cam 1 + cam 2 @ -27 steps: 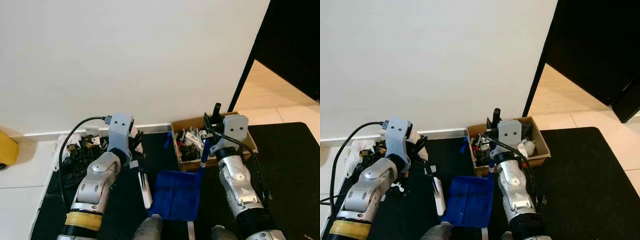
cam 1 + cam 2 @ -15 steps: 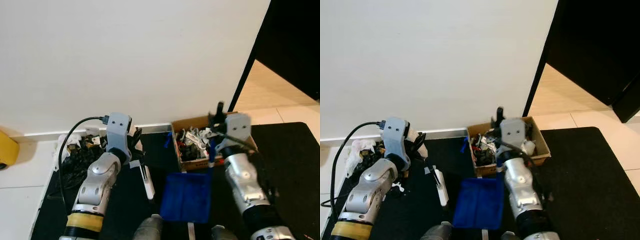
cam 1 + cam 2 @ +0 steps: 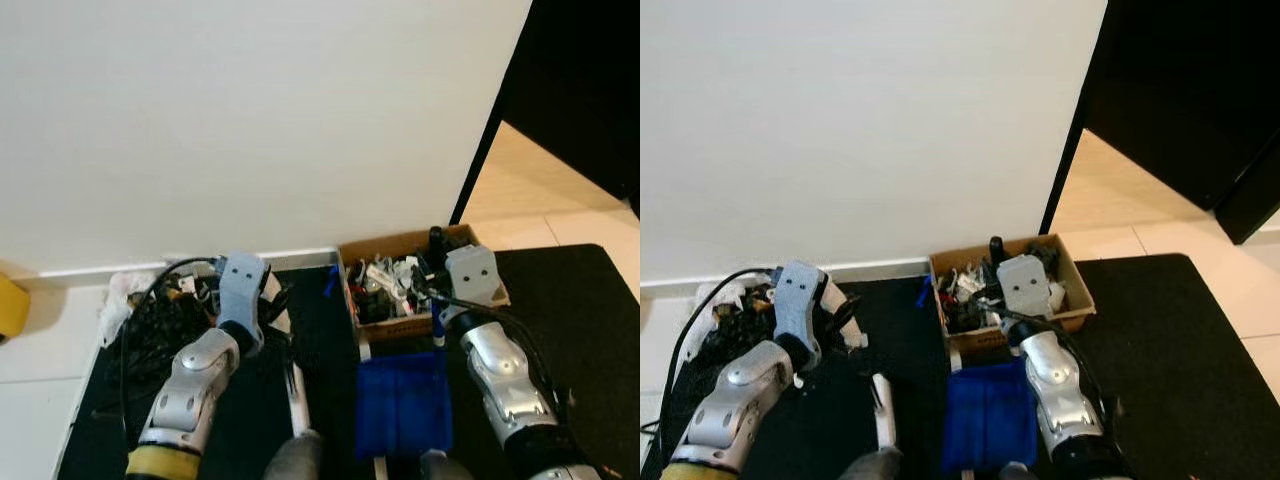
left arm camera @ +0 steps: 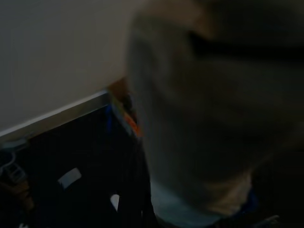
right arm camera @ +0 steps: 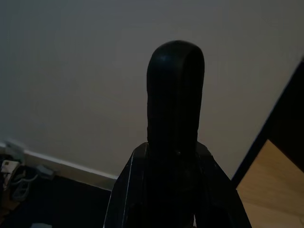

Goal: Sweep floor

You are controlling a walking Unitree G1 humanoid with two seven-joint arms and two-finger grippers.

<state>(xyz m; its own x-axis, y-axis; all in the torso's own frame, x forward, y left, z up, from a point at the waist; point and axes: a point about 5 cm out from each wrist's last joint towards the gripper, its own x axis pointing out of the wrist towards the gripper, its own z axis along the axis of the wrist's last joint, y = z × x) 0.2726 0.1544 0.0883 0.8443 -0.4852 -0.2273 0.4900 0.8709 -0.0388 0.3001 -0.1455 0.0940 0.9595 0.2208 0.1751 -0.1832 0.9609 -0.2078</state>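
A blue dustpan [image 3: 403,405] hangs low over the black mat [image 3: 325,330], just in front of the cardboard box [image 3: 400,246]. Its blue handle [image 3: 437,326] runs up into my right gripper [image 3: 434,243], which is shut on it above the box's contents. In the right wrist view the black fingers [image 5: 175,95] stand together against the white wall. A white brush [image 3: 296,392] trails down from my left gripper [image 3: 270,298], which is shut on its handle near the cable pile. In the left wrist view a pale blurred shape [image 4: 199,123] sits close in.
The box is full of small clutter and stands against the white wall [image 3: 250,120]. A tangle of black cables and white scraps [image 3: 160,310] lies at the skirting on the left. A yellow object [image 3: 8,305] is at the far left. Dark doorway and tiled floor [image 3: 540,190] on the right.
The dustpan has swung slightly to the right, still between my arms by the box. The right gripper moved right over the box. The camera shifted slightly.
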